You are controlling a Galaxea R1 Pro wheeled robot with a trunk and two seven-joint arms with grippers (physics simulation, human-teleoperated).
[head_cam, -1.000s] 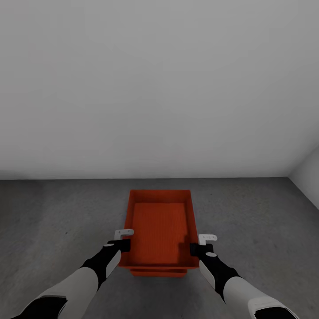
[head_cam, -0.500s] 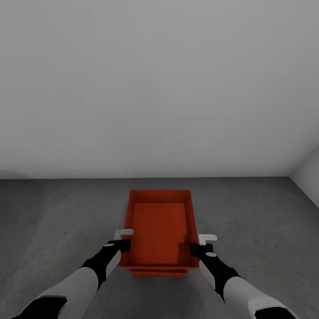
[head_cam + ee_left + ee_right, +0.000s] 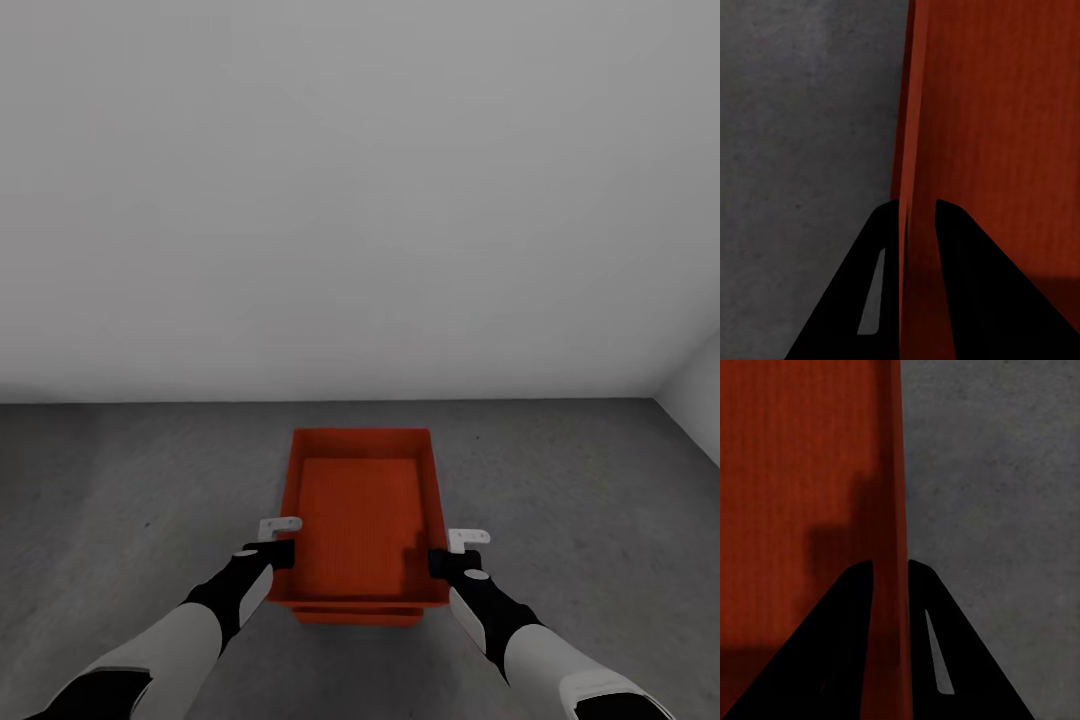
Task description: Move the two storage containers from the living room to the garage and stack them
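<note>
Now both end effectors, left (image 3: 283,540) and right (image 3: 450,552), clamp opposite walls of the upper container (image 3: 362,510) between them, held above the lower container (image 3: 357,614); align and lower it, then release evenly, retreat outward.

No text, label, brand, number or sign can be read anywhere in these views.

An open-top red-orange storage container (image 3: 362,510) is held level above a second one (image 3: 358,616) on the grey floor (image 3: 120,500).
</note>
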